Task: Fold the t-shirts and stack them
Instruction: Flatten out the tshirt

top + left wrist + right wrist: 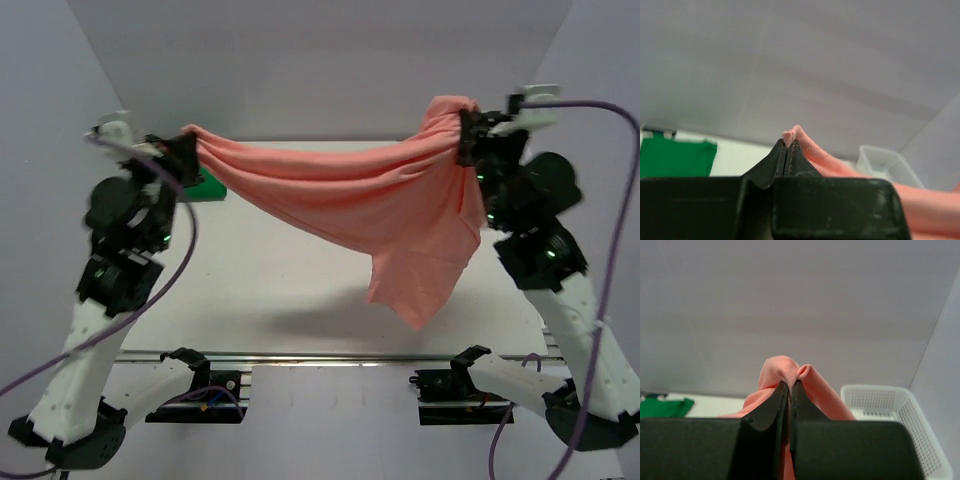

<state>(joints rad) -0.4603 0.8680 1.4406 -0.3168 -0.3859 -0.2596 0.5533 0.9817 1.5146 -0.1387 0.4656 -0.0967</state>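
Note:
The salmon-pink t-shirt hangs in the air, stretched between my two grippers above the table, with a loose part drooping at the right. My left gripper is shut on its left end; a pinched bit of cloth pokes out above the fingertips. My right gripper is shut on its right end; the cloth bunches over the fingertips. The bright green t-shirt lies flat on the table at the far left, mostly hidden behind the left arm. It also shows in the left wrist view and the right wrist view.
A white mesh basket stands at the far right against the wall; it also shows in the left wrist view. The white table lies below the hanging shirt. Grey walls close in the back and sides.

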